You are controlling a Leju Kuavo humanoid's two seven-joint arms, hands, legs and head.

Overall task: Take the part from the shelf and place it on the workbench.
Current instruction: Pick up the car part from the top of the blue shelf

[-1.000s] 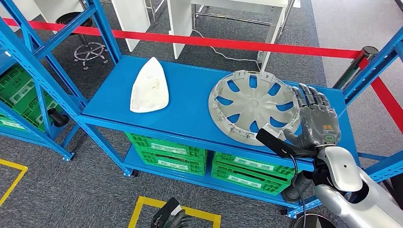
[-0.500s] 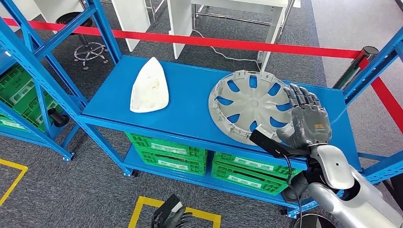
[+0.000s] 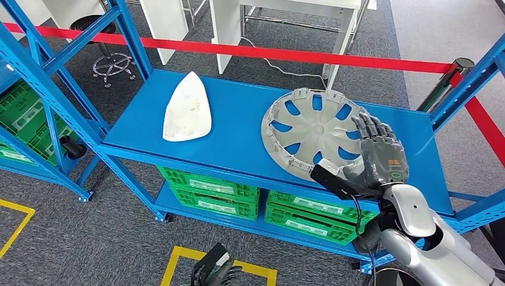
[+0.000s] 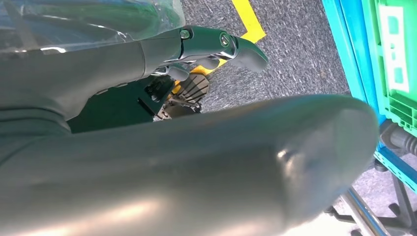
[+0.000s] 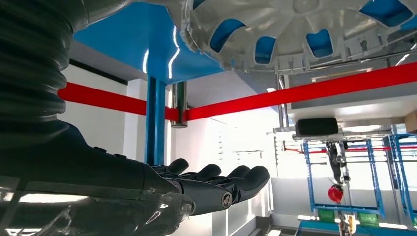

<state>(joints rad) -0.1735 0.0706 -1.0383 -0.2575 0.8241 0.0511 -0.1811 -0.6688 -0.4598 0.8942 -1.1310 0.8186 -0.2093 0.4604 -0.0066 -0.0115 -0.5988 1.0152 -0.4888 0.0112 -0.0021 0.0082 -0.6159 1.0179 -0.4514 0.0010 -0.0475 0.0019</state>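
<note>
Hovering above the near right part of the blue shelf [image 3: 238, 128], the right hand [image 3: 381, 156] is spread, its fingers straight and apart, holding nothing. It sits over the right edge of the grey wheel cover [image 3: 315, 134], which lies flat on the shelf top, inner side up, with blue showing through its openings. From the head view I cannot tell whether the fingers touch the rim or float just above it; the right wrist view shows the fingers [image 5: 231, 179] held out flat and clear of the cover's ribbed edge [image 5: 305, 29]. A white shell-shaped part [image 3: 187, 107] lies on the left part of the same shelf, well apart from the wheel cover. Green crates [image 3: 208, 190] fill the level below. A red barrier tape [image 3: 286, 53] runs behind the shelf. The left hand [image 3: 215, 274] hangs low over a yellow floor marking [image 3: 178, 256] on the grey carpet, its fingers loosely apart with nothing in them.
</note>
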